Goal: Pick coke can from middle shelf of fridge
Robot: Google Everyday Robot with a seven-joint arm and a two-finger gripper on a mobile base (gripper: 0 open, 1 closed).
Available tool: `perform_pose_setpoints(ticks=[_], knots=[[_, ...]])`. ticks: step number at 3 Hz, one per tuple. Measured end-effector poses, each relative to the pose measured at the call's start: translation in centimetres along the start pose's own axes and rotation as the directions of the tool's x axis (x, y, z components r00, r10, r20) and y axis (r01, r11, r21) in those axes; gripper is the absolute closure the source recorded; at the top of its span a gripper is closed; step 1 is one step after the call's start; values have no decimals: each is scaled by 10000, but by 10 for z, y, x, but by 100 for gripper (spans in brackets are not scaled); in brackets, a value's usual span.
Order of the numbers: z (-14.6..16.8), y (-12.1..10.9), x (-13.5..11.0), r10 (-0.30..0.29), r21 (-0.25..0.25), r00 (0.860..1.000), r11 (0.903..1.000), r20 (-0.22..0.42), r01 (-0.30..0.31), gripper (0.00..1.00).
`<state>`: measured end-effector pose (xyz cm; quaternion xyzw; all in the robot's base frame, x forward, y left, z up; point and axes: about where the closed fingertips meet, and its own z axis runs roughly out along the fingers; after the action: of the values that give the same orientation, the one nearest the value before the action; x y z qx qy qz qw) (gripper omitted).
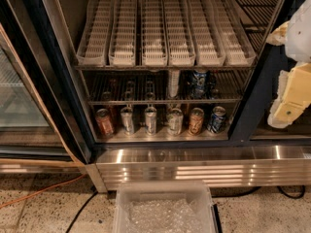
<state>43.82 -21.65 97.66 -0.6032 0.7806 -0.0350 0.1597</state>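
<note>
As the fridge (194,169) stands open, the gripper (290,97) hangs at its right edge.
Jaws are open.

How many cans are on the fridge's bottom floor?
6 cans, one row along the steel floor front. Others may hide behind. The gripper sits at the picture's right edge.

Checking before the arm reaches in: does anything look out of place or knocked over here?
No can looks tipped or spilled. What stands out is a clear plastic bin on the floor right before the fridge, and an orange cord trailing at left. The gripper hangs at the right edge, outside the shelves.
</note>
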Motion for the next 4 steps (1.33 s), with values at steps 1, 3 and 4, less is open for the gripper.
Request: perform_pose_setpoints(ticks=[1, 3, 4], knots=[[2, 0, -1, 45, 79, 10000, 10000, -15, -45, 0], [75, 18, 14, 341, -413, 9988, 9985, -353, -355, 0], [148, 25, 30, 304, -555, 9991, 9979, -286, -320, 0]])
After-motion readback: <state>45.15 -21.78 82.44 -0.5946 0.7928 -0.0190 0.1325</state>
